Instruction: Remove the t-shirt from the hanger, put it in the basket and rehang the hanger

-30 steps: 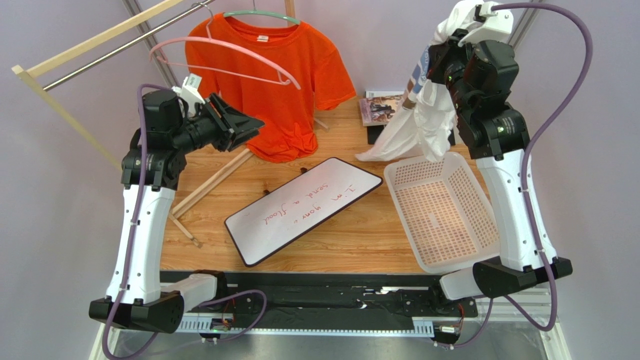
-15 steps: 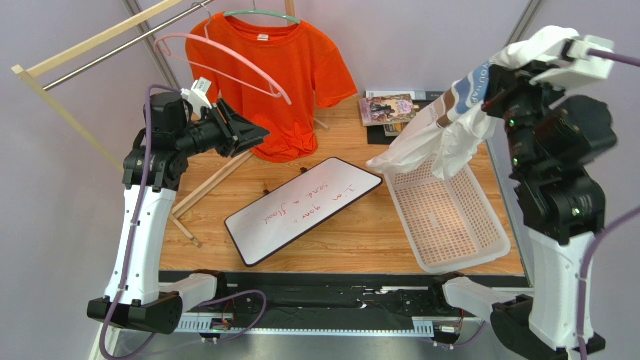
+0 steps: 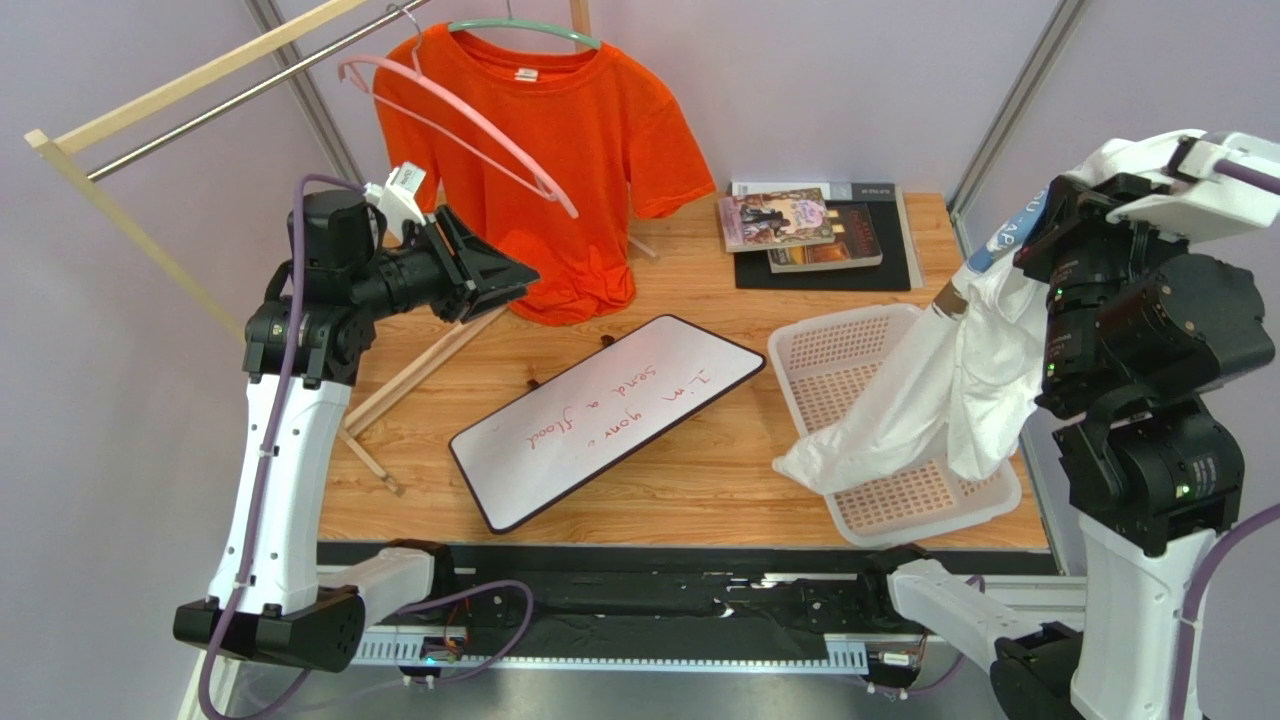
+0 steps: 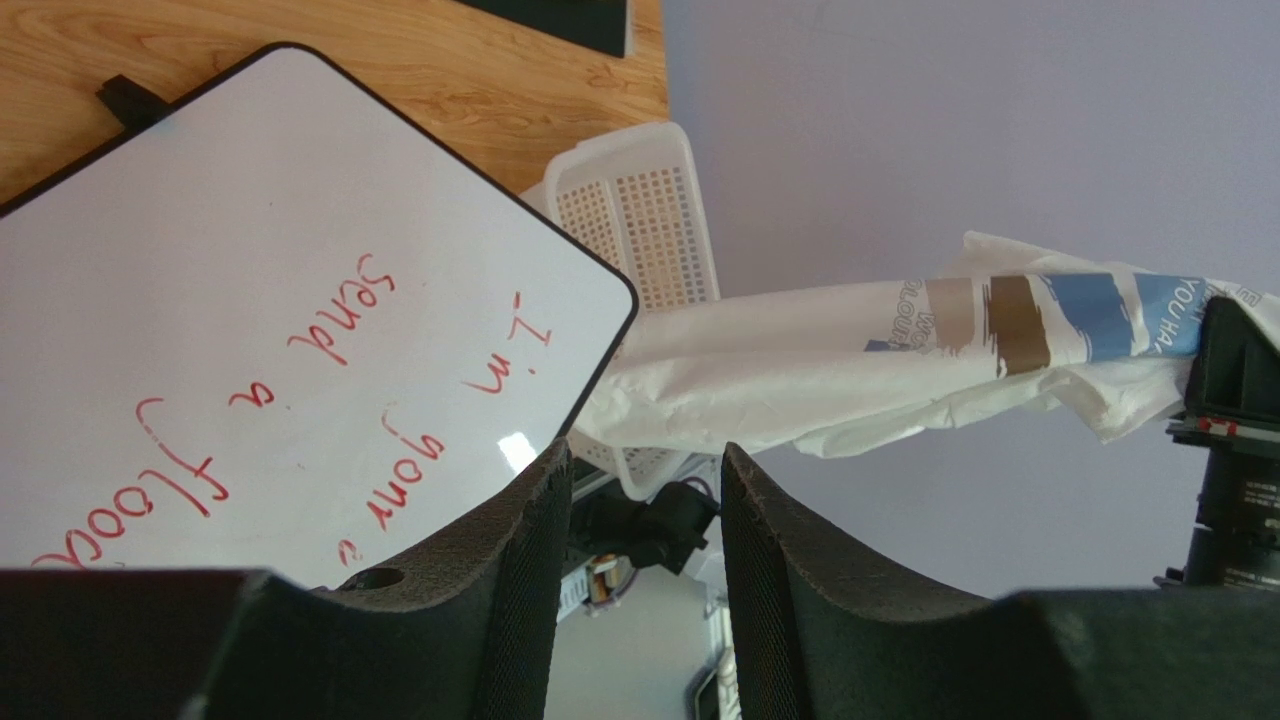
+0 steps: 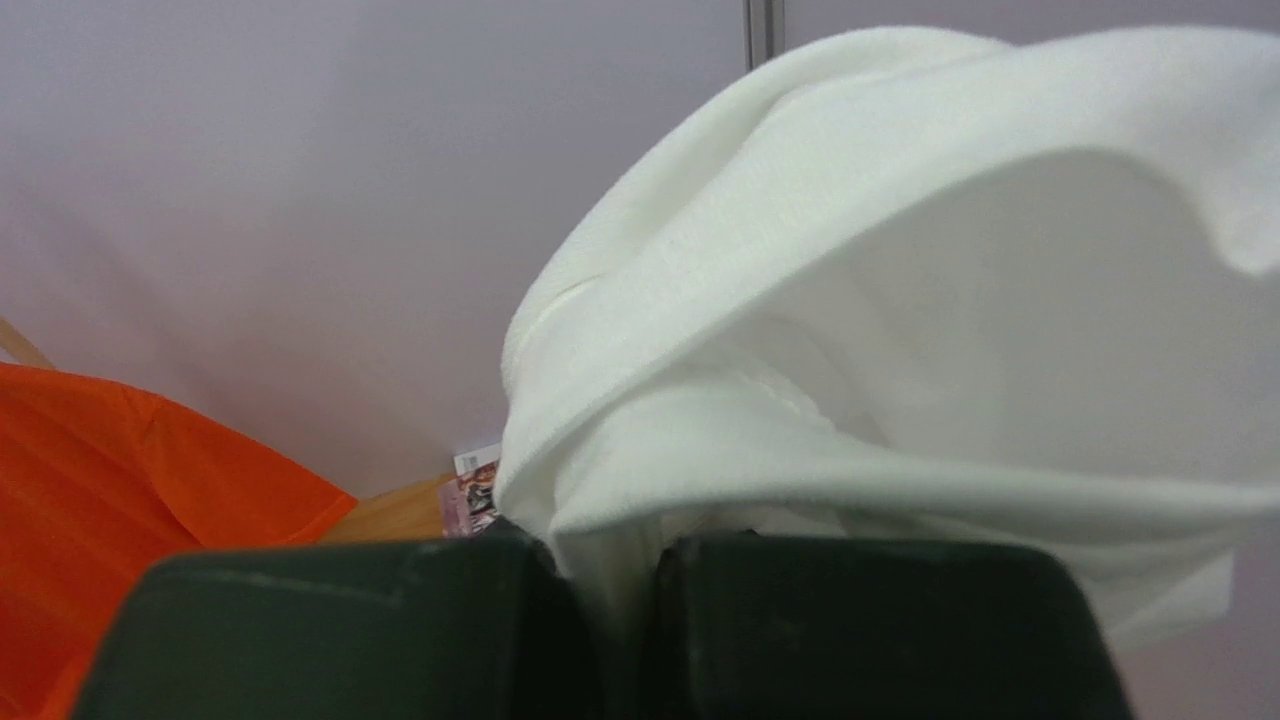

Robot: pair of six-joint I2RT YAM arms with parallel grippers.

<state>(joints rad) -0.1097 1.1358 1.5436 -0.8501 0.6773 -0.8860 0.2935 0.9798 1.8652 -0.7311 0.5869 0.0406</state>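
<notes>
We see the right gripper (image 5: 616,600) clamped on a fold of the white t-shirt (image 5: 902,300) — fingers pressed together, cloth bunching over them. The shirt hangs from it in the air at the right side of the table (image 3: 706,480), its lower end over the near left corner of the white basket (image 3: 796,353); we cannot tell if it touches. The left gripper (image 4: 639,510) is parted, nothing between its fingers, raised over the table's left part just beside the hem of the orange t-shirt (image 3: 571,165). That shirt is on a green hanger (image 3: 519,26) at the back; a pink hanger (image 3: 466,120) hangs tilted in front of it. The whiteboard (image 3: 601,420) with red writing lies mid-table — books (image 3: 812,225) at the far edge.
</notes>
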